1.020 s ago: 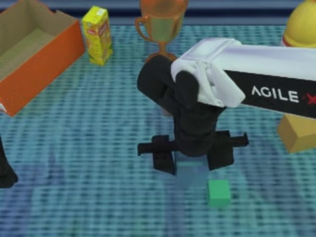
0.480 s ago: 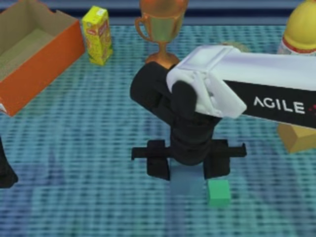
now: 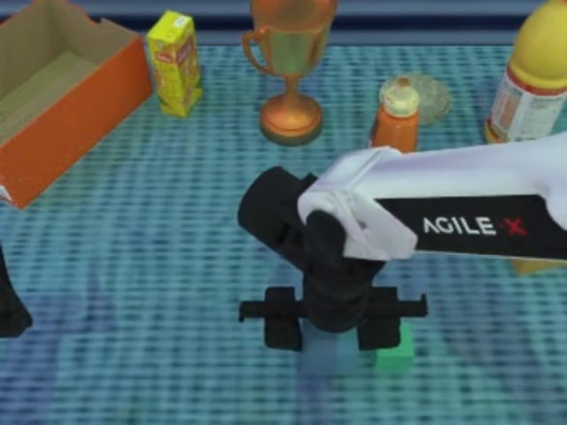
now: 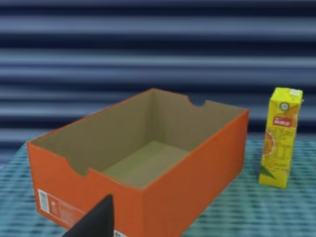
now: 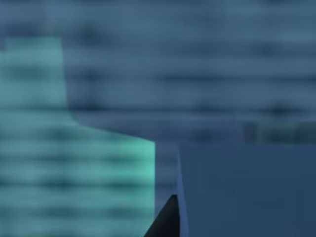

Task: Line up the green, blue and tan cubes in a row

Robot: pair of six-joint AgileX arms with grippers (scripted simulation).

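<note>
My right gripper [image 3: 331,329] is shut on the blue cube [image 3: 330,352], low over the front middle of the table, with a black finger on each side of it. The small green cube [image 3: 398,354] sits right beside the blue one on its right, partly covered by one finger. In the right wrist view the blue cube [image 5: 247,190] fills the lower right and the green cube [image 5: 111,170] lies to its left. Only a sliver of the tan cube [image 3: 537,265] shows under my right arm at the right edge. My left gripper [image 3: 9,310] stays parked at the left edge.
An orange-sided cardboard box [image 3: 71,115] stands open at the back left, with a yellow juice carton [image 3: 175,62] beside it. A trophy [image 3: 291,66], a small orange bottle [image 3: 396,115] and a big yellow bottle [image 3: 532,75] line the back.
My right gripper has carried the blue cube toward the front and lower, ending up against the green cube. The arm has swung off the back objects and now covers the tan cube.
</note>
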